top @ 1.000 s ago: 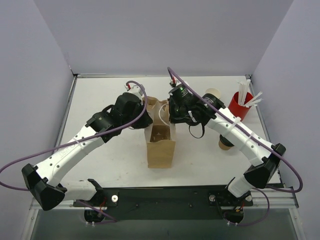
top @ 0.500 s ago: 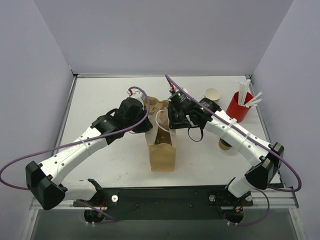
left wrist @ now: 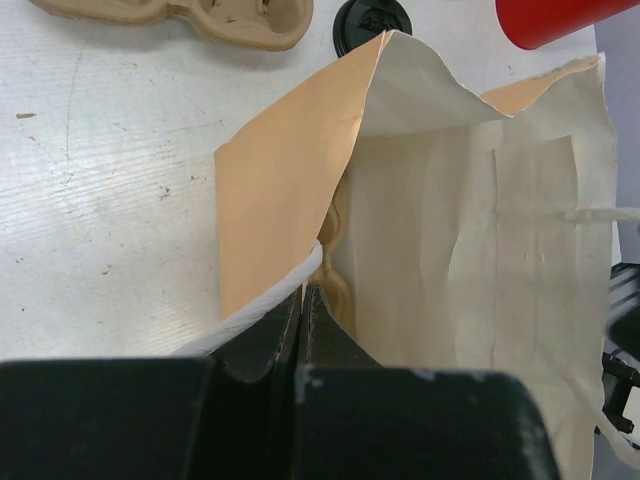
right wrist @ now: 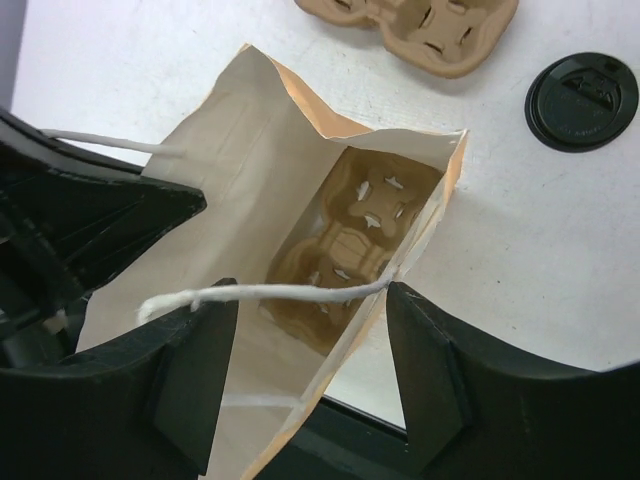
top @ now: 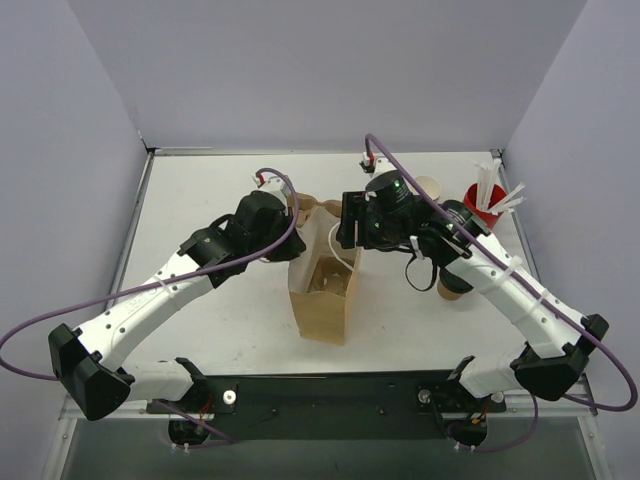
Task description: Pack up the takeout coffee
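A brown paper bag (top: pixel 322 300) stands open mid-table with a pulp carrier (right wrist: pixel 350 240) at its bottom. My left gripper (left wrist: pixel 303 292) is shut on the bag's left rim, beside a white cord handle. My right gripper (right wrist: pixel 310 295) is open above the bag's right rim, and the other cord handle (right wrist: pixel 290 292) lies loose across its gap. One tan takeout coffee cup (top: pixel 428 185) stands behind the right arm. A second one (top: pixel 448 290) shows partly under that arm's forearm. No cup shows inside the bag.
A second pulp carrier (top: pixel 312 210) lies on the table behind the bag. A black lid (right wrist: pixel 582 100) lies near it. A red cup with white straws (top: pixel 480 205) stands at the back right. Grey walls close in the table on three sides.
My right gripper has opened and let go of the bag's cord handle, and its arm has drawn back to the right. The left gripper keeps its hold; the bag's mouth stands wider.
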